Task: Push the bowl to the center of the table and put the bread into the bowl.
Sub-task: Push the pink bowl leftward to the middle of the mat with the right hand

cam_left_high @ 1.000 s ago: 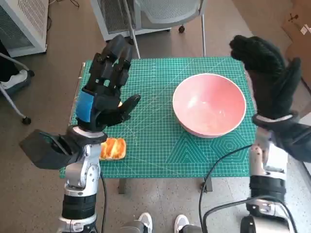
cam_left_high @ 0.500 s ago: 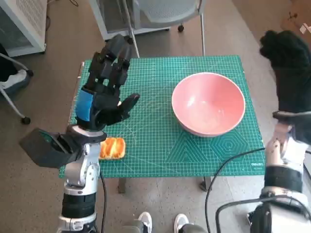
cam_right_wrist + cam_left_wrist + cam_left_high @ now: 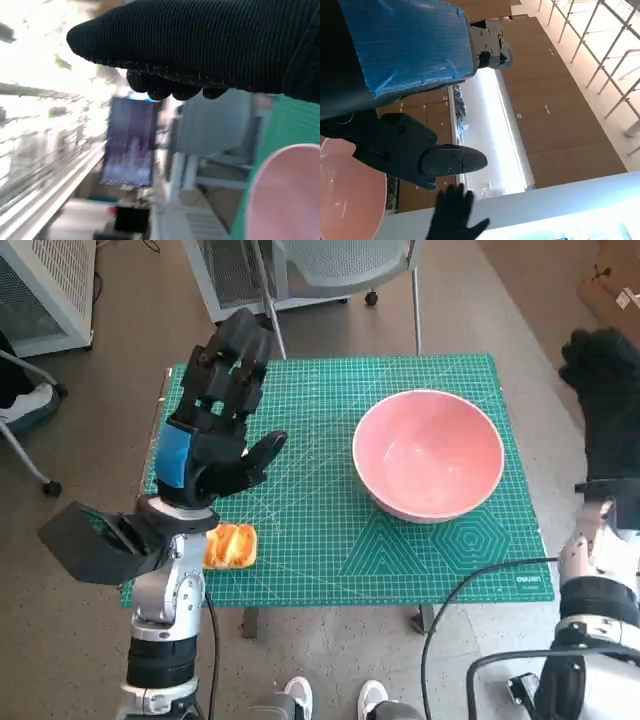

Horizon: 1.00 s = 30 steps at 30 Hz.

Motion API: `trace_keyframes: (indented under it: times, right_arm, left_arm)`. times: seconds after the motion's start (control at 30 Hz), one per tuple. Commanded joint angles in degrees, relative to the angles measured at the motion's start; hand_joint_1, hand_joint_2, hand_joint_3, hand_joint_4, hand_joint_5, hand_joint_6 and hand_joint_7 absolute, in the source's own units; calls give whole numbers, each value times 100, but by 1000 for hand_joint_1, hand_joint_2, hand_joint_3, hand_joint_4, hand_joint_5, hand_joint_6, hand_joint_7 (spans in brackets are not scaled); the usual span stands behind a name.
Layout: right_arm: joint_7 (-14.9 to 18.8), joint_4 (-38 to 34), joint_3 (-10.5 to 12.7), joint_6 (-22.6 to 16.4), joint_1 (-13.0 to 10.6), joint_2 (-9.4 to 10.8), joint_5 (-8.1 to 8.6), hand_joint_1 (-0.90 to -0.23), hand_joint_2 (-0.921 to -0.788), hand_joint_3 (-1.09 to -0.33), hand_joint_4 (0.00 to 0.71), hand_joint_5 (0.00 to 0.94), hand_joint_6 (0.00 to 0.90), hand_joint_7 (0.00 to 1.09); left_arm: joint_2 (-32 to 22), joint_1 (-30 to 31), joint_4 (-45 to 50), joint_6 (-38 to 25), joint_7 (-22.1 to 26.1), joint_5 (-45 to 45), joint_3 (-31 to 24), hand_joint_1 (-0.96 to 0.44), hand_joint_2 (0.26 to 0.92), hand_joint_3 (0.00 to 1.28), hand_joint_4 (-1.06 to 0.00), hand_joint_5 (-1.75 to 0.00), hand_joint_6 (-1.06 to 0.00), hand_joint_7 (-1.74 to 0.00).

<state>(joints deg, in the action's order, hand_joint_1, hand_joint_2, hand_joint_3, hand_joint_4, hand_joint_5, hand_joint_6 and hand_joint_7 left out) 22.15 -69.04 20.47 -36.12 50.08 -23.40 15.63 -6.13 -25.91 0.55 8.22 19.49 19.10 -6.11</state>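
Floor (image 3: 90, 400): grey-brown, speckled. Small table w/ green gridded cutting mat (image 3: 330, 540) on top. Office chair (image 3: 340, 265) w/ mesh seat behind table's far edge; caster wheel visible. White perforated cabinet (image 3: 45, 285) far left corner. Cardboard box (image 3: 615, 290) far right. Person's shoes (image 3: 335, 702) at near edge. Wrist views: wood-panelled walls (image 3: 560, 110), metal railing (image 3: 605, 55), bright strip of light; rest blurred.

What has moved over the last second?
The right hand swung outward, from above the table's far right corner to beyond the table's right side, holding nothing. The left hand, bowl and bread stayed put.
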Motion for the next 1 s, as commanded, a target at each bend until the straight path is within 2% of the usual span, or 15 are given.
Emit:
trace_keyframes:
  times: [0.03, 0.17, 0.37, 0.57, 0.77, 1.0]
  right_arm:
    - [-221, -380, 56, 575, -24, 30, -65, -556, -921, -722, 191, 0, 254, 0]
    - [-392, -483, 88, 918, -32, 100, -72, -567, -921, -723, 189, 1, 255, 2]
    - [-729, -563, -5, 1288, -95, 310, -209, -561, -921, -724, 193, 4, 266, 8]
    - [-956, -612, -80, 1492, -151, 505, -366, -533, -921, -746, 206, 8, 282, 15]
    - [-1019, -628, -162, 1685, -182, 780, -507, -537, -921, -754, 217, 10, 291, 18]
    - [-984, -623, -239, 1808, -154, 956, -629, -535, -921, -760, 220, 8, 285, 14]
  left_arm:
    - [-8, -91, -35, -21, 38, 76, -29, -357, 754, 414, -15, -4, 1, -440]
    - [-12, -94, -39, -27, 49, 80, -34, -358, 753, 411, -17, -5, 1, -454]
    - [-25, -67, 6, -47, 64, 96, -25, -349, 753, 410, -18, -5, 1, -458]
    - [-35, -47, 47, -74, 72, 108, -17, -349, 753, 409, -18, -5, 1, -459]
    - [-59, 3, 127, -118, 86, 126, -21, -354, 753, 409, -18, -4, 1, -459]
    - [-92, 57, 175, -134, 104, 144, -44, -356, 753, 410, -17, -4, 1, -458]
